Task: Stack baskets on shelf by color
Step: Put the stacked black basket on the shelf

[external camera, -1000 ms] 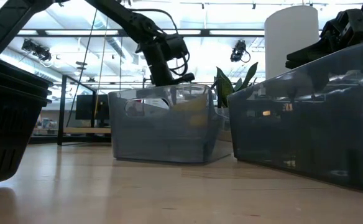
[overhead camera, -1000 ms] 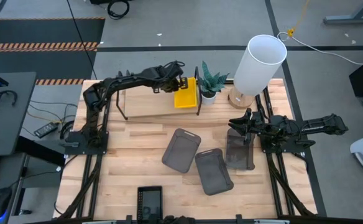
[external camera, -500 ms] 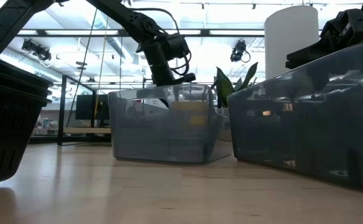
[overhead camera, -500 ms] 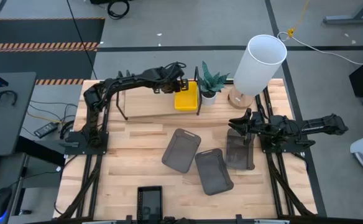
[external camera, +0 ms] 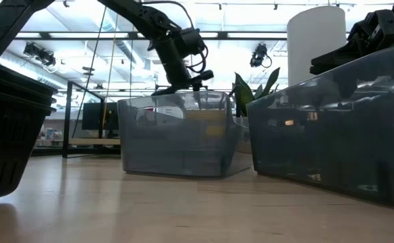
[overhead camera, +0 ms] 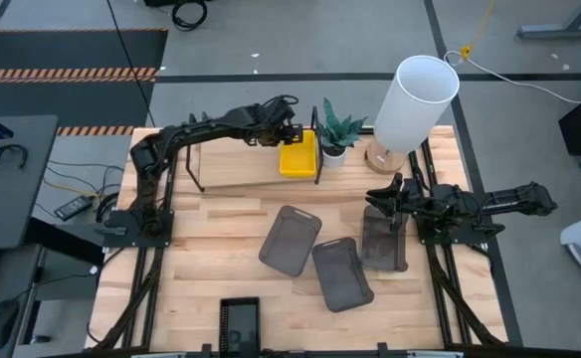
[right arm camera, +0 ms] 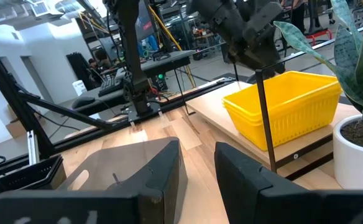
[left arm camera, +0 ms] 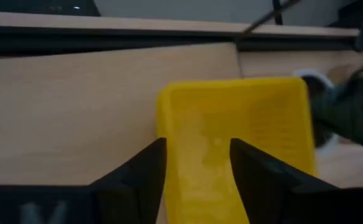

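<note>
A yellow basket [overhead camera: 297, 156] rests by its base on the right end of the shelf [overhead camera: 236, 167]. My left gripper [left arm camera: 197, 168] hangs open just above the yellow basket [left arm camera: 231, 137], one finger over its left rim and one over its inside, touching nothing. Three dark grey baskets lie on the table: one at the middle [overhead camera: 290, 239], one nearer [overhead camera: 342, 273], one to the right [overhead camera: 382, 241]. My right gripper [overhead camera: 383, 199] stands open at that right basket's far end; bare table shows between its fingers [right arm camera: 163, 177]. My right gripper is at the far short rim [right arm camera: 116, 158] of the right grey basket, coming level from the table's right. No wall shows between its fingers. Whether a finger touches the rim I cannot tell.
A potted plant [overhead camera: 335, 131] stands right of the shelf's end post, and a tall white cylinder lamp [overhead camera: 418, 97] stands to the right of it. A black slotted basket [overhead camera: 239, 320] sits at the table's near edge. Bare tabletop lies at the left, in front of the shelf.
My left gripper has opened, let go of the yellow basket and risen a little above it. The yellow basket has settled flat on the shelf's right end.
</note>
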`<state>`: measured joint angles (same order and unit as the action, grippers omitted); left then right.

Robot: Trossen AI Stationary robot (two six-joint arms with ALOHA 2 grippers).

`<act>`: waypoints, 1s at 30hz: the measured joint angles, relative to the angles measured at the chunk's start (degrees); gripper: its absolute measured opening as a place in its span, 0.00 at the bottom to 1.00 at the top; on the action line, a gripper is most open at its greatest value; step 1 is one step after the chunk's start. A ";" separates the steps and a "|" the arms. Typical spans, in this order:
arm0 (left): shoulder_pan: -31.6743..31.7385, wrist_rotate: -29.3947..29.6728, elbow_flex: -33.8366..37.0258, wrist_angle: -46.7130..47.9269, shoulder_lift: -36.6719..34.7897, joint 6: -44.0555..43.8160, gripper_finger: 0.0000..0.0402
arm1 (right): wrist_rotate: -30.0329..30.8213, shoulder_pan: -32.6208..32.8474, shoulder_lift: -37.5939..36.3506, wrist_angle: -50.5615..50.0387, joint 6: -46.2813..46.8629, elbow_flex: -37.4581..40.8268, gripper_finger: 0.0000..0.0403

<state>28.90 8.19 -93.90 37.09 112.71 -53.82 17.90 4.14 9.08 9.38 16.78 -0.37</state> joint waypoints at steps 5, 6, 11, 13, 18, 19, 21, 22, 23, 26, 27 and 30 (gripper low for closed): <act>-1.42 -1.11 -0.08 3.66 -1.18 0.69 0.48 | 0.00 0.00 0.02 -0.01 0.01 0.00 0.27; -1.87 -1.26 -0.08 5.19 -1.18 0.88 0.48 | 0.00 0.00 0.00 0.01 0.00 -0.01 0.27; -4.51 0.94 -0.06 10.42 -1.12 0.60 0.48 | 0.00 0.00 0.01 -0.01 0.00 -0.01 0.27; -5.33 1.23 -0.06 10.46 -1.12 0.02 0.48 | 0.01 0.00 0.01 -0.01 0.00 0.01 0.27; -6.77 0.01 -0.06 10.37 -0.63 -1.45 0.48 | 0.01 0.00 0.02 0.00 0.01 0.01 0.27; -7.05 -0.05 -0.05 10.34 -0.44 -1.70 0.48 | 0.01 0.00 0.02 -0.01 0.00 0.01 0.27; -7.50 -0.12 0.03 10.28 -0.36 -2.23 0.47 | 0.01 0.00 0.00 -0.01 0.00 0.01 0.27; -7.69 -0.12 0.03 9.86 -0.40 -2.52 0.47 | -0.01 0.00 0.00 -0.01 0.00 0.01 0.27; -7.95 -0.12 0.01 9.70 -0.42 -2.56 0.46 | 0.01 0.00 0.02 -0.01 0.00 0.00 0.27; -8.46 -0.18 0.01 9.90 -0.42 -3.10 0.46 | 0.00 0.00 0.01 -0.01 0.00 0.00 0.27; -8.67 -0.13 0.01 9.82 -0.42 -3.29 0.46 | 0.00 0.00 0.02 0.00 0.00 0.01 0.27; -8.99 -0.15 0.01 9.37 -0.42 -3.56 0.46 | -0.01 0.00 0.00 -0.01 0.00 0.01 0.27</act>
<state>19.91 8.05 -93.89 46.46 112.29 -57.38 17.89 4.14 9.08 9.37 16.78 -0.36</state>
